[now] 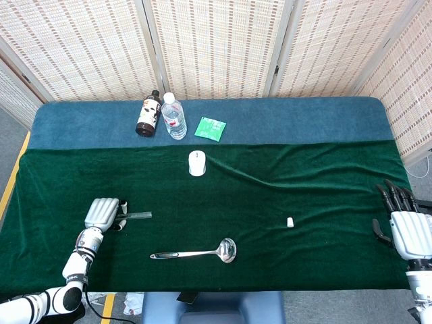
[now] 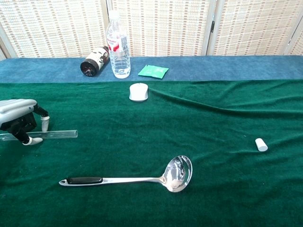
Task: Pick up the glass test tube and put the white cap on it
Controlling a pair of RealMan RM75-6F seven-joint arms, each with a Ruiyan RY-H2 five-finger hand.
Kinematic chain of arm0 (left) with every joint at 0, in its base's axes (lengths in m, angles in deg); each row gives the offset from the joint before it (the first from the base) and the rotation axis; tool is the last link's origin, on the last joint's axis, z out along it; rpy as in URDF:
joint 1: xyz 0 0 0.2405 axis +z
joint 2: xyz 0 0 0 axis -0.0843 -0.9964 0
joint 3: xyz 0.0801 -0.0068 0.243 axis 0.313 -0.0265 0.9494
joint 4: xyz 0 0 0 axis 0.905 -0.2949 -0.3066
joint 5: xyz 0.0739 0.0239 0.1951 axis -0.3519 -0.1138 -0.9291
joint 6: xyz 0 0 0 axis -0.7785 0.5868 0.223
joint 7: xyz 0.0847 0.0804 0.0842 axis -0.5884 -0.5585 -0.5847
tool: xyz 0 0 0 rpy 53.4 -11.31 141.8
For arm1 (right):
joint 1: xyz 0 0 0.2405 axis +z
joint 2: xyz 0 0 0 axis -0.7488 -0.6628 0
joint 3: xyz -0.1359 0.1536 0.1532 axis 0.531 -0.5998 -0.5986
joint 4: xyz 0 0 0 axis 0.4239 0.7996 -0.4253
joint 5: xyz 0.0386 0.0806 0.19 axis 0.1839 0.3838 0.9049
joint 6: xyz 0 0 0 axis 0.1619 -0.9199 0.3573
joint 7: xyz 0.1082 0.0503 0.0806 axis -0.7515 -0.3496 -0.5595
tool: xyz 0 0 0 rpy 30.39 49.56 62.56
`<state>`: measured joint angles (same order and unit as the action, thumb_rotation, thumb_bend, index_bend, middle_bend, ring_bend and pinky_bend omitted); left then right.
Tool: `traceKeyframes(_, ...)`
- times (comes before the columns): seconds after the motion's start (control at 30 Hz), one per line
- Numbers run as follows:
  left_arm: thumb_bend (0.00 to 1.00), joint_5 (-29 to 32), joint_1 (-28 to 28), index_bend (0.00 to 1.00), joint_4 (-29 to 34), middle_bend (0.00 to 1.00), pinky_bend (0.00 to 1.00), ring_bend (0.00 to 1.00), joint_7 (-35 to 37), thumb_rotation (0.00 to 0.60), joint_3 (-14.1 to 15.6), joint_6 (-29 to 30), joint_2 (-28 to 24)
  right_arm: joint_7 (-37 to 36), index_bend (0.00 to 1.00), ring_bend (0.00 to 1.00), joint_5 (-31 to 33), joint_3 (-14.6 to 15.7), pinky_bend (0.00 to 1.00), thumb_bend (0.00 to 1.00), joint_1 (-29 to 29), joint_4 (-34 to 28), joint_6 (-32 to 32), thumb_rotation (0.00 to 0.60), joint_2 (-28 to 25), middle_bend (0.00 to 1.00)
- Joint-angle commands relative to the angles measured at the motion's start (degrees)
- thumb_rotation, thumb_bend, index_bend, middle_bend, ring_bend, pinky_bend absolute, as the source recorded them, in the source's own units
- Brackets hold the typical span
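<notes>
The glass test tube (image 1: 138, 216) (image 2: 57, 134) lies flat on the green cloth at the left. My left hand (image 1: 102, 212) (image 2: 19, 118) hovers over its left end, fingers curled down with tips on either side of the tube; the tube still rests on the cloth. The small white cap (image 1: 289, 221) (image 2: 261, 144) lies alone on the cloth far to the right. My right hand (image 1: 405, 229) stays at the table's right edge, fingers straight and apart, holding nothing; the chest view does not show it.
A steel ladle (image 1: 196, 253) (image 2: 132, 178) lies near the front edge. A white mouse (image 1: 196, 163) sits mid-table. At the back stand a water bottle (image 1: 174, 116), a brown bottle (image 1: 148, 113) on its side and a green packet (image 1: 210, 127).
</notes>
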<state>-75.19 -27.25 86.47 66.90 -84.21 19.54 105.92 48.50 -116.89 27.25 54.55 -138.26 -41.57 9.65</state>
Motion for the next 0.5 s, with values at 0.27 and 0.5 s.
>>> traceKeyframes(0.27, 0.48, -5.46, 0.72, 0.64, -0.7, 0.97, 0.88, 0.91, 5.29, 0.6, 0.12, 2.0, -0.13, 0.42, 0.0, 0.06, -0.44, 0.06, 0.0, 0.55, -0.02, -0.76, -0.42, 0.6, -0.27, 0.0)
traceKeyframes(0.5, 0.51, -12.71, 2.12, 0.66, 3.3, 0.98, 0.88, 0.91, 11.05, 0.6, 1.09, 5.29, -3.11, 1.67, 0.0, 0.06, -1.62, -0.21, 0.0, 0.55, 2.13, -1.66, 1.6, 0.6, 0.84, 0.0)
